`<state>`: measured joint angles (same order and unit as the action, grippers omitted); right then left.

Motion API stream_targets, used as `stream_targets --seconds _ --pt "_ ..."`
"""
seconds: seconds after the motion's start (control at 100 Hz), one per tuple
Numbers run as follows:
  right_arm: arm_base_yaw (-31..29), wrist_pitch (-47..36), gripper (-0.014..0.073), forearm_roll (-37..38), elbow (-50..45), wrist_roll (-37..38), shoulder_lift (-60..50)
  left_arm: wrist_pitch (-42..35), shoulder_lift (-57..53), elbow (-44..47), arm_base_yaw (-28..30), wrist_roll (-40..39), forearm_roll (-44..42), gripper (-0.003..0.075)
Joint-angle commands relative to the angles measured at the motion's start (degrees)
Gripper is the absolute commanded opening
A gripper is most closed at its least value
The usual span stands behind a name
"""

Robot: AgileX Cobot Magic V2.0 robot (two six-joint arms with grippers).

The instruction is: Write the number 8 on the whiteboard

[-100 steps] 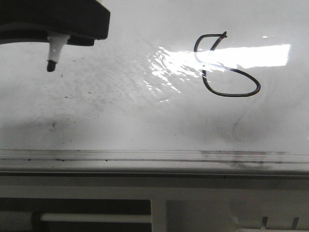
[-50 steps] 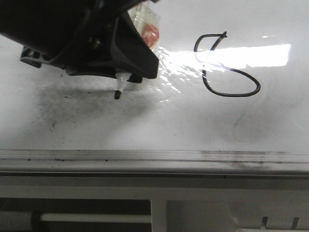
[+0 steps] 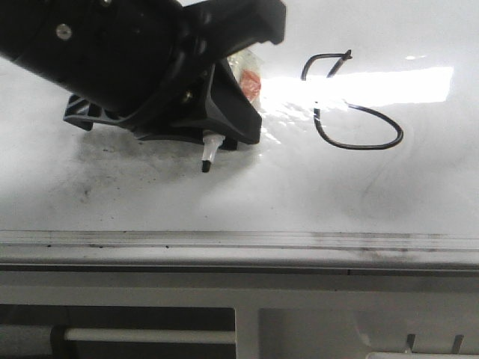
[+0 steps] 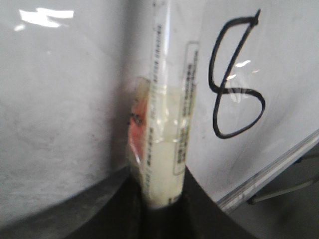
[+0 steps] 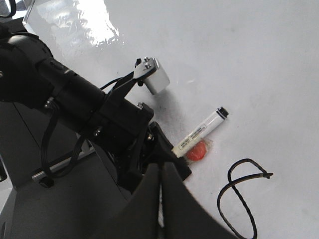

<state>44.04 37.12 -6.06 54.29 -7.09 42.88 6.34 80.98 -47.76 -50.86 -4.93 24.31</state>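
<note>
The left end effector (image 3: 212, 138) is gripping a white marker (image 4: 162, 149), its fingers pressed against the barrel, and the black tip (image 3: 206, 167) is pointing down over the smudged whiteboard (image 3: 112, 194). The number 8 (image 3: 348, 105) is sitting on the board to the right of that tip, well apart from it, partly washed out by a bright reflection (image 3: 389, 86). The right end effector (image 5: 160, 172) is showing its fingers pressed together, holding nothing.
</note>
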Motion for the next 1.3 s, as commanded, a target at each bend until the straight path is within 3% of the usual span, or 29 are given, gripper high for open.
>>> stream_targets --seconds 0.0,0.47,0.54,0.67,0.74,0.89,1.091,1.291 --pt "-0.25 -3.8 -0.006 0.38 1.71 0.16 -0.22 -5.77 -0.62 -1.37 3.21 -0.62 0.14 -0.0021" --pt "-0.25 -4.51 -0.006 0.38 1.71 0.16 -0.22 -5.17 -0.62 -1.37 4.7 -0.4 -2.71 -0.0011" --pt "-0.25 -4.6 -0.006 0.38 1.71 0.16 -0.22 -5.27 -0.62 -1.37 4.7 -0.4 -2.84 0.005" --pt "-0.25 -4.6 -0.006 0.38 1.71 0.16 -0.22 -5.43 0.95 -1.37 4.7 -0.4 -2.73 0.0274" --pt "-0.25 -4.6 -0.006 0.38 1.71 0.16 -0.22 -5.43 1.92 -1.37 4.7 -0.4 -2.3 0.0353" --pt "-0.25 -4.6 -0.006 0.38 1.71 0.16 -0.22 -6.34 2.51 -1.37 4.7 -0.4 -1.84 0.0402" --pt "-0.25 -3.34 -0.006 3.0 1.71 0.16 -0.43 -3.42 -0.53 -2.08 4.7 -0.4 -2.4 0.0556" --pt "-0.25 1.2 -0.006 7.04 1.71 0.16 -3.75 5.26 -10.21 -2.08 4.7 -0.4 -6.48 0.0559"
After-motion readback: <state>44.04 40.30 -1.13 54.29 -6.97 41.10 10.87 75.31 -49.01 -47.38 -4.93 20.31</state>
